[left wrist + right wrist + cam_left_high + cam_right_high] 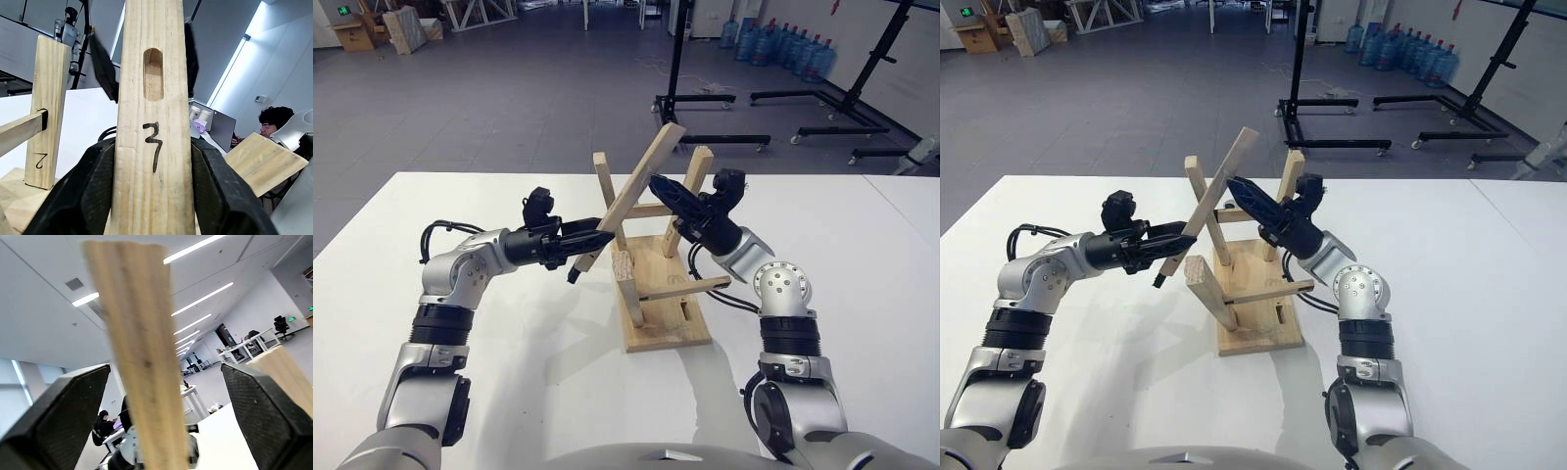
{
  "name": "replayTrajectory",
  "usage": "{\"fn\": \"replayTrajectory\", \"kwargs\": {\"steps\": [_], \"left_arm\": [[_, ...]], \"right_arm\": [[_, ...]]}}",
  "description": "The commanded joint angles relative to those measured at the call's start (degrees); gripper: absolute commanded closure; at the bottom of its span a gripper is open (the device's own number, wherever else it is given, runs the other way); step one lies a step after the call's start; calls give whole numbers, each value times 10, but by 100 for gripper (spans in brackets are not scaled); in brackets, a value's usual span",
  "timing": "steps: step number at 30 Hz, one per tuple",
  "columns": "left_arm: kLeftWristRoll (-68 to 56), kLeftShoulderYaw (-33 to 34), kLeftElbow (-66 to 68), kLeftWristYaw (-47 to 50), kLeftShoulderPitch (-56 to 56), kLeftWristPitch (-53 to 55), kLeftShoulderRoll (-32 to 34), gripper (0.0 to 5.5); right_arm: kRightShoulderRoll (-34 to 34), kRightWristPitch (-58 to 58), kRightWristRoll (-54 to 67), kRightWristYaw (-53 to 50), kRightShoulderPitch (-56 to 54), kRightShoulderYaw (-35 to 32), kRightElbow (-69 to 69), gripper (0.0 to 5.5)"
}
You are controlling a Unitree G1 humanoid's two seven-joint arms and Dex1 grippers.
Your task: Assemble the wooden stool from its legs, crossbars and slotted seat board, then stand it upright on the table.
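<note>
The left gripper clamps the lower part of a loose leg, its fingers pressed to both sides of the wood below the slot. The leg leans diagonally over the upturned stool, whose seat board lies flat on the table. The right gripper is spread wide, its fingers on either side of the leg's upper part, not touching it.

Silver arms; black cables; matte-black left tool.
</note>
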Motion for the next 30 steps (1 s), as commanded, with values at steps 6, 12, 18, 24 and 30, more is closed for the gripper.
{"fn": "replayTrajectory", "kwargs": {"steps": [6, 12, 18, 24, 30], "left_arm": [[24, -11, 9, -26, -20, -11, 13, 346], [37, -21, 3, -38, -16, -20, 13, 346], [33, -16, -2, -44, -16, -14, 14, 346], [28, -14, -7, -46, -12, -4, 16, 346], [27, -5, 0, -43, -8, -5, 15, 346]], "right_arm": [[-14, 8, -10, 8, -12, 9, -11, 132], [-11, 2, -19, 7, -18, 10, 9, 132], [-18, 16, -2, 28, -14, 6, 9, 194], [-22, 21, 2, 39, -17, 3, 8, 312], [-39, 8, -13, 55, -3, 9, -11, 340]]}}
